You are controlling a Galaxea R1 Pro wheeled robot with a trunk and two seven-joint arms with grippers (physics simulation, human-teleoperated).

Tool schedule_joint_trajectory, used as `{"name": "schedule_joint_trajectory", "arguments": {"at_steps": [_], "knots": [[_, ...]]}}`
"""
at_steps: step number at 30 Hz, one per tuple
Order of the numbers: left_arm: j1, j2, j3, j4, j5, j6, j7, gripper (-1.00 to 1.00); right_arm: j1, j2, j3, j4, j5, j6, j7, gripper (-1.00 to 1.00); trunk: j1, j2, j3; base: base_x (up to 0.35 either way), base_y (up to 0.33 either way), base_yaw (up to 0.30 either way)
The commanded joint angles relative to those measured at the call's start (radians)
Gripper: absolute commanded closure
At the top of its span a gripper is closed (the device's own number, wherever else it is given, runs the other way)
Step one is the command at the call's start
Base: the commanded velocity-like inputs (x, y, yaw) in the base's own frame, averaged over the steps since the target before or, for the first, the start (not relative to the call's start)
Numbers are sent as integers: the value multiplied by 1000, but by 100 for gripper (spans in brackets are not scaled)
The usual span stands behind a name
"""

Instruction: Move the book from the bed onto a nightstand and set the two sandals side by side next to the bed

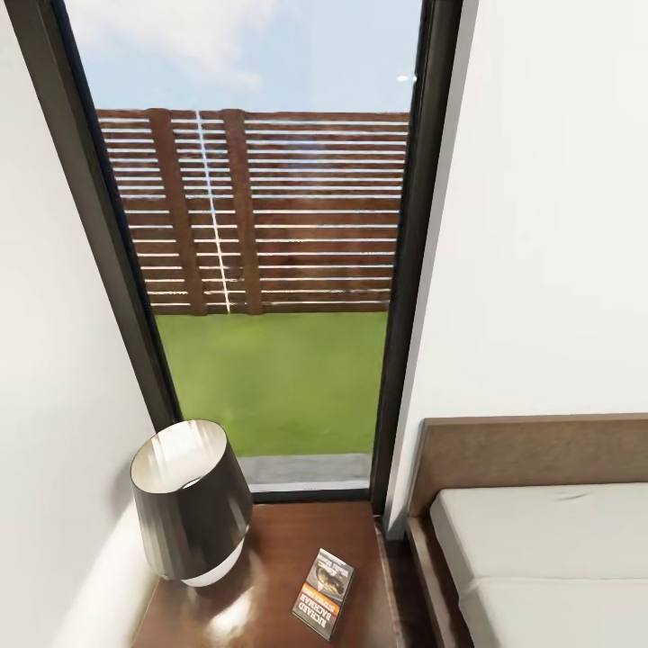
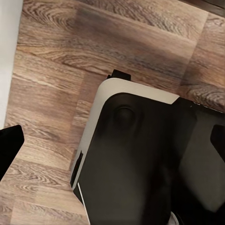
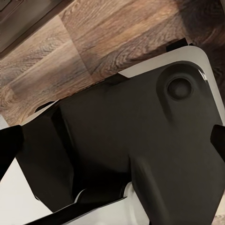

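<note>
Book (image 1: 323, 593) flat on nightstand (image 1: 270, 576), cover up, near the front right part of the top, just beside lamp (image 1: 192, 513) but apart from it; so the book half of the task looks done, judged from where it lies

Nightstand tucked into the corner between wall and bed (image 1: 540, 558), below tall window (image 1: 261, 270) with fence and lawn outside; bare grey mattress beside it, nothing on the visible part

Sandals yet to be dealt with, by this reckoning

Left wrist view: looks down on wood floor (image 2: 56, 75) and the robot's own dark base (image 2: 140, 168); left gripper (image 2: 115, 140) with fingertips dark at the two picture edges, spread wide, nothing between them, so released

Right wrist view: same sort of look down at the base, right gripper (image 3: 115, 143) likewise spread and empty

Both arms apparently hanging low by the body, probably stowed for driving, since nothing is carried

Next likely need: turn away from the corner and find the sandals
</note>
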Motion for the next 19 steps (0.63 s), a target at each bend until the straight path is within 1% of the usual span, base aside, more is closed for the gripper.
{"name": "schedule_joint_trajectory", "arguments": {"at_steps": [1, 19], "knots": [[-1, 0, 7, 2, 2, -3, -5, -100, -1, 0, 5, 3, -11, 3, 6, -100, 0, -1, -2, 0, 0, 0], [-1, 0, 7, 2, 2, -2, -5, -100, -1, 0, 5, 3, -11, 1, 6, -100, 0, -1, -2, 0, 0, 0]]}}
